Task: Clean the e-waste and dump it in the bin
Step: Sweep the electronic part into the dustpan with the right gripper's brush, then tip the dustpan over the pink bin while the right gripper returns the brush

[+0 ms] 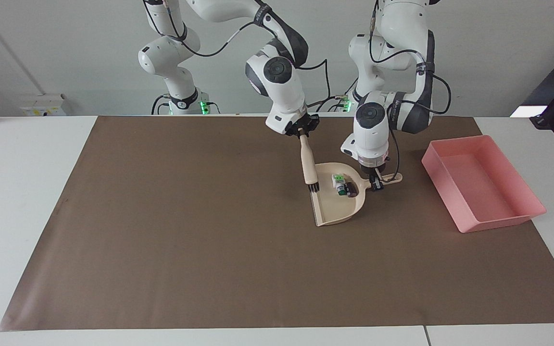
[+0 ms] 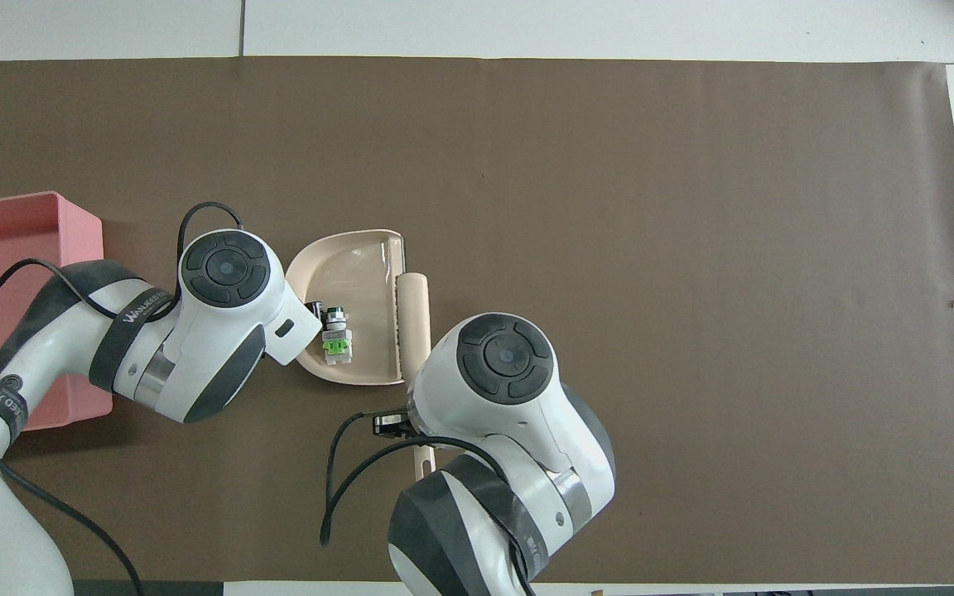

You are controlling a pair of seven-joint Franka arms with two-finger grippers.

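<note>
Right gripper (image 1: 301, 130): fingers pinching the top of the brush handle (image 1: 307, 161). The brush leans well over, its black bristles (image 1: 313, 187) at the open lip of the dustpan (image 1: 334, 211), on the side toward the right arm's end of the desk. Whether the bristles touch the lip I cannot tell.

E-waste (image 1: 342, 185): a white-and-green cylindrical piece with a small black piece touching it. Both lie inside the dustpan, in its closed end near the handle and nearer to the robots than most of the bare pan floor. They are a short way from the bristles and not touching them.

Left gripper (image 1: 377, 182): pressed shut on the dustpan handle (image 1: 389, 179), just beside the scraps. The pan appears to rest flat on the brown mat (image 1: 185, 240).

Handling, judged: the scraps look small, rigid, light and loose. The cylinder is likely to roll on the smooth plastic floor. Do not pinch them; carry them in the pan by its handle. Keep the lip level or slightly raised in transit so nothing slides out. A light, thin pan held at one end may wobble.

Pink bin (image 1: 481, 182): toward the left arm's end of the desk, well apart from the dustpan, nothing visible in it. Dump not yet done.
</note>
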